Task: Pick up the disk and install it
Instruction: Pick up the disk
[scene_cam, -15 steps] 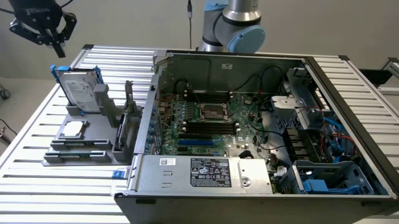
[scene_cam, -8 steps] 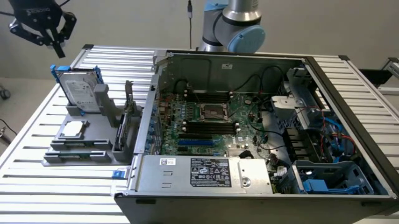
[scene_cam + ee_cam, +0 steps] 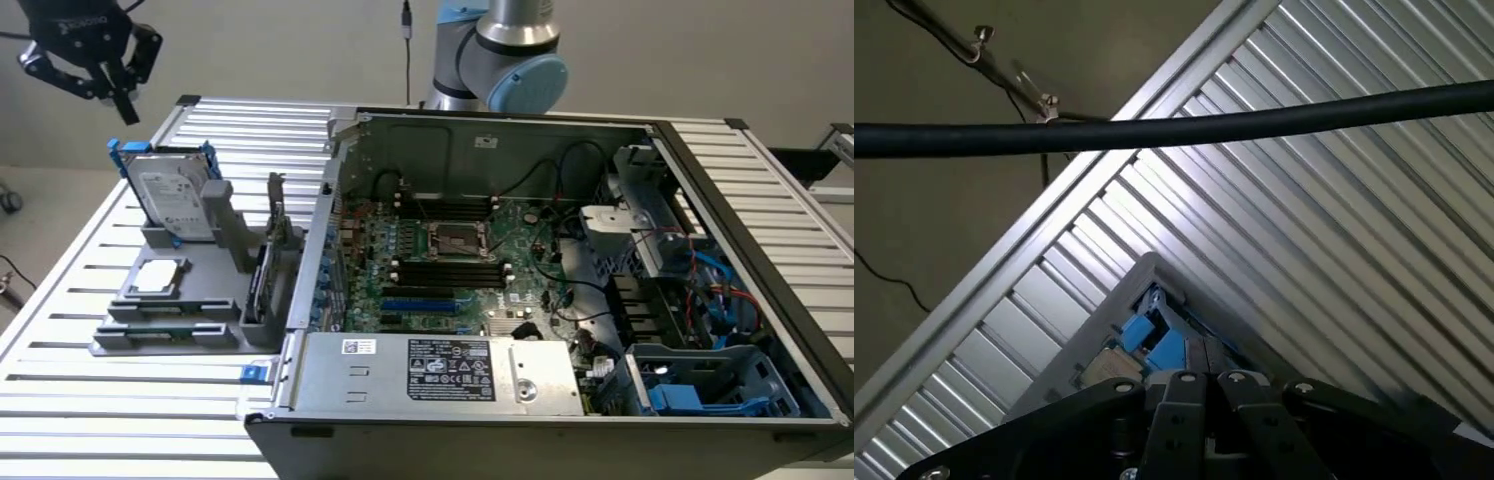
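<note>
The disk (image 3: 174, 195), silver-grey with a white label and a blue carrier, stands upright in a grey holder (image 3: 187, 300) at the exterior view's left. My black gripper (image 3: 124, 105) hangs in the air above it and a little to the exterior view's left, apart from it. In the wrist view my gripper (image 3: 1204, 385) has its fingers shut together with nothing between them. Just past the fingertips in that view is the blue top of the disk's carrier (image 3: 1154, 340), sitting in the grey holder (image 3: 1094, 350).
An open computer case (image 3: 534, 250) with motherboard, cables and a power supply (image 3: 441, 370) lies on the slatted metal table (image 3: 80, 400). Blue caddies (image 3: 694, 395) sit in its drive bay. A small silver chip (image 3: 158, 277) rests on the holder. A black cable (image 3: 1254, 120) crosses the wrist view.
</note>
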{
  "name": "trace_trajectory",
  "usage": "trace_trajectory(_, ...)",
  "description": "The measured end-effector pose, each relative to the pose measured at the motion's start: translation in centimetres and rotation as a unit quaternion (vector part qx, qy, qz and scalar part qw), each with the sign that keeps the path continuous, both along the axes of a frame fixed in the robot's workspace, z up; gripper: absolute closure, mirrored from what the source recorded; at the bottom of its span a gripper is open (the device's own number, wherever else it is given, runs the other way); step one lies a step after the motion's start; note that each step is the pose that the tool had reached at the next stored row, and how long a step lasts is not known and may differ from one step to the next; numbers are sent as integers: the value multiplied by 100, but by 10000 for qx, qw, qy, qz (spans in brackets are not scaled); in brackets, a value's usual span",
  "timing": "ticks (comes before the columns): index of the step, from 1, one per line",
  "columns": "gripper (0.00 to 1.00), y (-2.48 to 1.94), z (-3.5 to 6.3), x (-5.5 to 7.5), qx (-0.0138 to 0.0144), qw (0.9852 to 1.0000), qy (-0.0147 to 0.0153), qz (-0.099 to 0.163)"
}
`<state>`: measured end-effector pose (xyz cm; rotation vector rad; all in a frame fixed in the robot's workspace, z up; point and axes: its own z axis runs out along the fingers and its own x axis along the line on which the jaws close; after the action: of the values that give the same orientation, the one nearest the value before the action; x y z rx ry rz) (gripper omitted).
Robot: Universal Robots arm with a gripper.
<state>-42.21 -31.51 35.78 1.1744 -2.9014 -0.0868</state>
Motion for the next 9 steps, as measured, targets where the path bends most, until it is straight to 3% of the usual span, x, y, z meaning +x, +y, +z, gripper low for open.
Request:
trace_trajectory(5, 89, 0, -2, 0, 0, 9990, 0, 452)
trace_trajectory(9, 89, 0, -3, 0, 0, 9967, 0, 816)
